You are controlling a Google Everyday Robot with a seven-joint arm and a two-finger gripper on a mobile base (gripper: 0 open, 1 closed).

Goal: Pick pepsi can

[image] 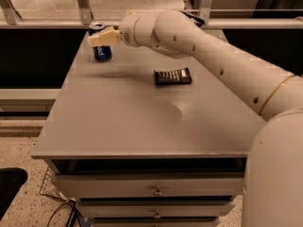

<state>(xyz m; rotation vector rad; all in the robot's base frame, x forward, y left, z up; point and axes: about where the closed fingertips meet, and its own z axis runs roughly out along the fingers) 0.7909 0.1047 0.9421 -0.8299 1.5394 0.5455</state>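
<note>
The arm [203,41] stretches across the table [132,122] (nearly straight), with the gripper [98,38] against the can [102,55]. Whether it grips, I cannot tell.

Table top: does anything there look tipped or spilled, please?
Nothing stands out: the pepsi can stands upright at the far left, the end effector across its upper half, a dark bag lying flat.

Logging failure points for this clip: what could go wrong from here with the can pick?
1. The pepsi can stands upright near the far left corner of the table, and the gripper overlaps its upper half; a sideways nudge there could tip it or push it off.
2. The dark flat bag lies close to the arm; a low retreat might drag it.
</note>
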